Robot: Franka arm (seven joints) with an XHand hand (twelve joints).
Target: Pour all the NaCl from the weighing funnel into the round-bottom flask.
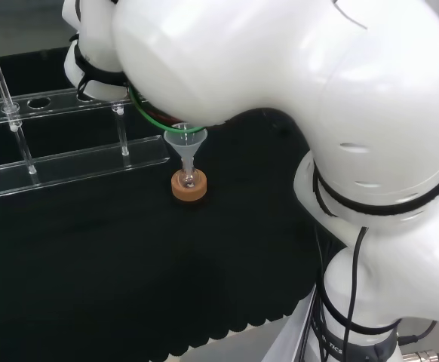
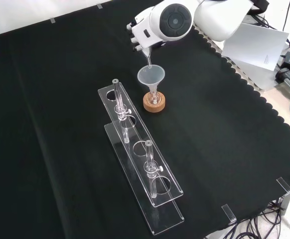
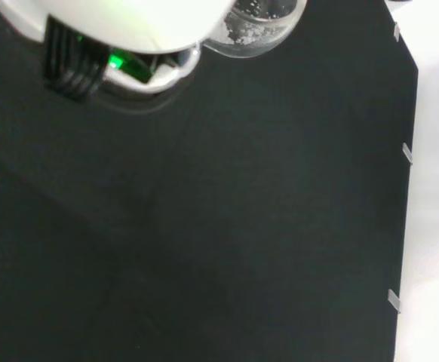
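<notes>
Tilting from the hand [image 2: 137,36], weighing funnel [image 2: 146,59], seemingly above flask's funnel [image 2: 150,77]

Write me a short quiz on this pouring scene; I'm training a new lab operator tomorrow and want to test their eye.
1. True or false: the round-bottom flask lies on its side on the cloth.
2. What sits in the flask's neck in the front view? A) a stopper B) a clear funnel C) a thermometer
3. Fill in: the flask rests on a ____ ring.

Key
1. False: it stands upright on its stand.
2. B: the funnel's stem goes down into the neck, and the weighing funnel in the hand is tipped so that its spout points into it.
3. Cork.
</notes>
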